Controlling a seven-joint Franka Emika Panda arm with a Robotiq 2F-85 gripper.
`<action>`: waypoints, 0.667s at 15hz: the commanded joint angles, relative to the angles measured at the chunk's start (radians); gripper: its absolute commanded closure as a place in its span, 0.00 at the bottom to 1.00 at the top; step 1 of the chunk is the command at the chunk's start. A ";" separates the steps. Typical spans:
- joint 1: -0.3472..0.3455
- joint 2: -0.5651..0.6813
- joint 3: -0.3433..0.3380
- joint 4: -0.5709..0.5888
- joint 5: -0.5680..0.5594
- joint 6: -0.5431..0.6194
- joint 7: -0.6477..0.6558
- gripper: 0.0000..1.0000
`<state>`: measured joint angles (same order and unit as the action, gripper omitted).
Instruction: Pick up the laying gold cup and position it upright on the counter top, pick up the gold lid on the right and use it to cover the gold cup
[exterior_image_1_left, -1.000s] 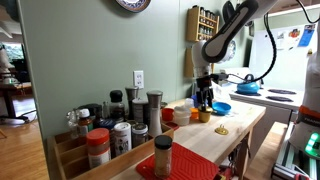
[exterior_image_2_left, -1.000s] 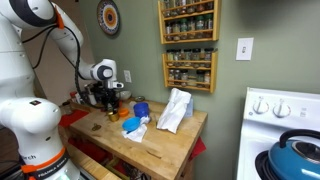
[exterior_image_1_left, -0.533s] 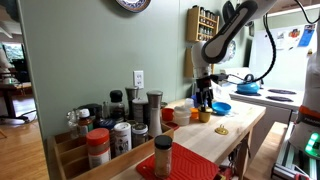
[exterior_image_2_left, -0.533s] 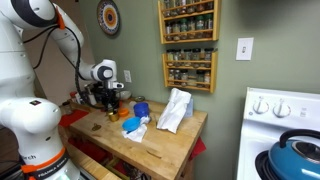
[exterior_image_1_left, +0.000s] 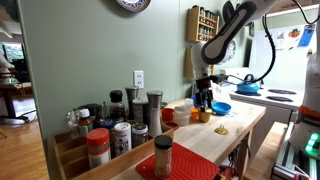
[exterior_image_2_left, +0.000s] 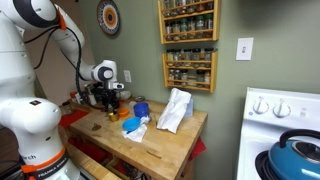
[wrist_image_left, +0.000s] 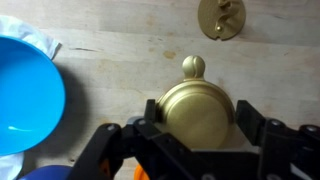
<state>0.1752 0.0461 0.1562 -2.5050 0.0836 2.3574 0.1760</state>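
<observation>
In the wrist view the gold cup (wrist_image_left: 195, 112) fills the space between my fingers (wrist_image_left: 150, 128), showing a round shiny face with a small knob-like bump beyond it. My gripper (wrist_image_left: 197, 125) is shut on the cup, both pads against its sides. The gold lid (wrist_image_left: 221, 17) lies flat on the pale wood counter top (wrist_image_left: 110, 45) a little past the cup. In an exterior view the gripper (exterior_image_1_left: 204, 103) points down at the counter with the cup (exterior_image_1_left: 204, 116) under it and the lid (exterior_image_1_left: 221, 131) nearer the front edge. In an exterior view the gripper (exterior_image_2_left: 108, 98) leaves the cup in sight.
A blue bowl (wrist_image_left: 25, 95) sits close beside the gripper, also seen in an exterior view as the blue bowl (exterior_image_1_left: 221, 107). An orange-red cup (exterior_image_1_left: 168, 115) stands near the wall. Spice jars (exterior_image_1_left: 120, 130) crowd a rack. A white cloth (exterior_image_2_left: 175, 110) lies on the counter.
</observation>
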 joint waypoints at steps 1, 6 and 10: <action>0.003 0.021 0.004 0.009 -0.031 0.016 0.035 0.37; 0.002 0.018 0.001 0.011 -0.038 0.013 0.041 0.37; -0.001 0.008 -0.003 0.008 -0.056 0.006 0.055 0.37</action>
<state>0.1753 0.0531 0.1558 -2.4958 0.0650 2.3579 0.1949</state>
